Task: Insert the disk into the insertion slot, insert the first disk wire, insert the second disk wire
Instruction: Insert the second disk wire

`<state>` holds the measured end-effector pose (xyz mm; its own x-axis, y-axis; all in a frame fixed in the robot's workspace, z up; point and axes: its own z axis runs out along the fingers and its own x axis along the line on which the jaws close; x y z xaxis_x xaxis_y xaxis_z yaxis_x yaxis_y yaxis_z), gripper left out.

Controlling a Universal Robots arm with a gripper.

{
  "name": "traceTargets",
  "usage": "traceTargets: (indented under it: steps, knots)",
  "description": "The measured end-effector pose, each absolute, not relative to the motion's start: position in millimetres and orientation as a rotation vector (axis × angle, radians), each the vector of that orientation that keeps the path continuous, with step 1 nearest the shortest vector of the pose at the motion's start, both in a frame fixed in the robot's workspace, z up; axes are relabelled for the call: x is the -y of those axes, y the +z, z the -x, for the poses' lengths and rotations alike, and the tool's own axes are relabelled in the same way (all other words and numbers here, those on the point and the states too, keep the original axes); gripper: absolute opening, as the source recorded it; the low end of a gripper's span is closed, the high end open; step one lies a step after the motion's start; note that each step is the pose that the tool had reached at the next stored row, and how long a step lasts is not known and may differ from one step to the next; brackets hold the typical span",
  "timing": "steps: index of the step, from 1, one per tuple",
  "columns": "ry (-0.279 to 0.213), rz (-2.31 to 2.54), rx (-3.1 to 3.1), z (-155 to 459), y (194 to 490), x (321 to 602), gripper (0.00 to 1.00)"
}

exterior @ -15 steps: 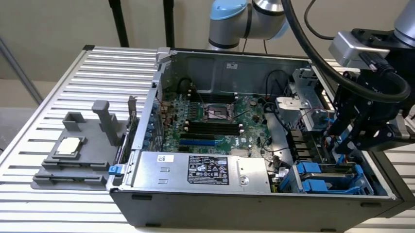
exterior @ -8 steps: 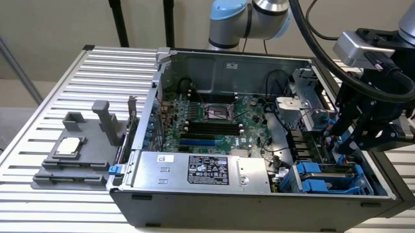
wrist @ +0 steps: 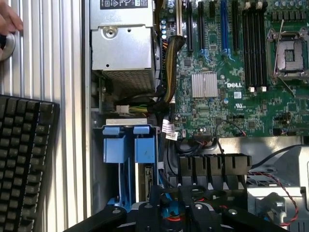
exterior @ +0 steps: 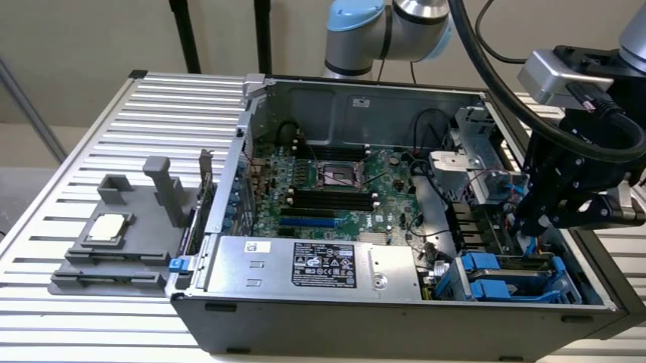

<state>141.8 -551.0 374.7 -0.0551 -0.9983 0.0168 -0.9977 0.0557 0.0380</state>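
Ribbed aluminium tabletop (exterior: 121, 113) is carrying an open computer case (exterior: 404, 318), side panel off, motherboard (exterior: 333, 189) showing. Over the case's corner at the exterior view's right, the gripper (exterior: 537, 221) is reaching down beside the insertion slot (exterior: 515, 276), its blue clip tabs (wrist: 129, 145) just ahead of the jaws. Whether those jaws are gripping anything, I cannot tell. A keyboard (wrist: 24, 159) is sitting alongside, a hand (wrist: 8, 19) resting nearby.

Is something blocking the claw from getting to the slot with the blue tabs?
Nothing that I can see. The claw hangs inside the computer case, close over one end of the insertion slot with its blue tabs. A thin red wire runs off to the side, not between them.
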Motion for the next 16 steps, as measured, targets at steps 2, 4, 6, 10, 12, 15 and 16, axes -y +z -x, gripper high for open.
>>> traceTargets:
  steps: [2, 4, 6, 10, 12, 15, 16]
  knots:
    - [-0.025, -2.132, 2.254, -142, 375, 551, 0.27]
    - [-0.025, -2.133, 2.254, -142, 375, 551, 0.20]
    - [-0.025, -2.133, 2.254, -142, 375, 551, 0.17]
    - [-0.025, -2.133, 2.254, -140, 375, 552, 0.17]
    - [-0.027, -2.134, 2.254, -136, 375, 554, 0.17]
    - [-0.036, -2.141, 2.256, -131, 374, 558, 0.17]
    - [-0.042, -2.144, 2.259, -131, 374, 561, 0.17]
